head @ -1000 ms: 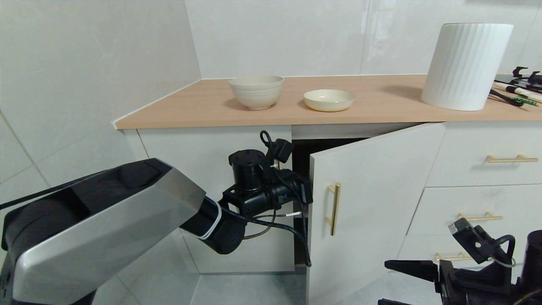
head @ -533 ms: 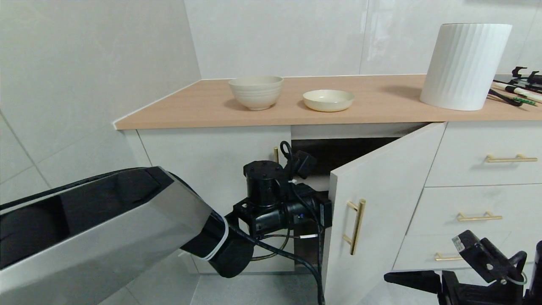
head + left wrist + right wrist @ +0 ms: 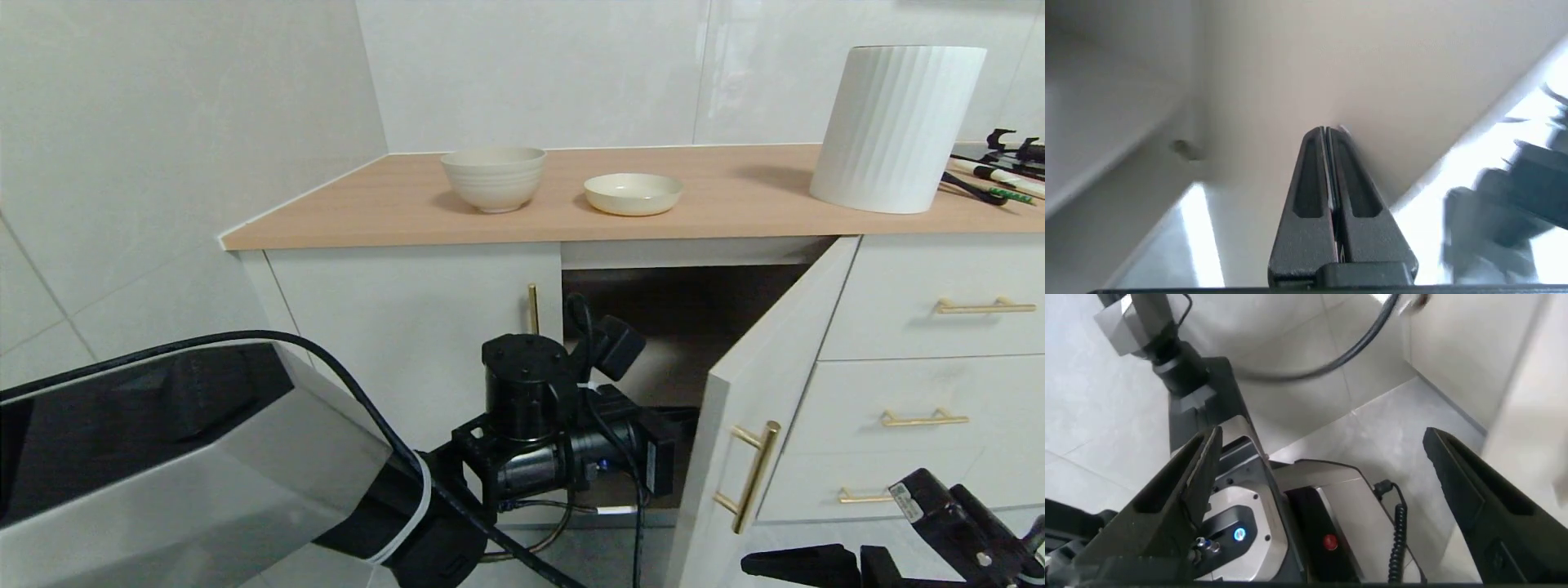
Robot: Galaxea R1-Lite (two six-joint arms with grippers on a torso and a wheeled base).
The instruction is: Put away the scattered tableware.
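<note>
On the wooden counter (image 3: 735, 192) stand a ribbed cream bowl (image 3: 494, 177) and a shallow cream dish (image 3: 633, 193). Below them the right cabinet door (image 3: 767, 384), with a gold handle (image 3: 747, 478), stands swung wide open. My left gripper (image 3: 1325, 135) is shut with nothing in it, and its tips rest against the inner face of that door. Its wrist (image 3: 563, 425) sits low in front of the open cabinet. Low at the right, near the floor, my right gripper (image 3: 1321, 437) is open and holds nothing.
A tall white ribbed container (image 3: 898, 126) stands at the counter's right, with several utensils (image 3: 996, 180) beyond it. White drawers with gold handles (image 3: 984, 306) fill the right side. The left cabinet door (image 3: 408, 343) is closed. The cabinet's inside (image 3: 678, 327) is dark.
The left arm has moved to the right, and the cabinet door has swung from barely ajar to wide open. The right gripper has moved slightly.
</note>
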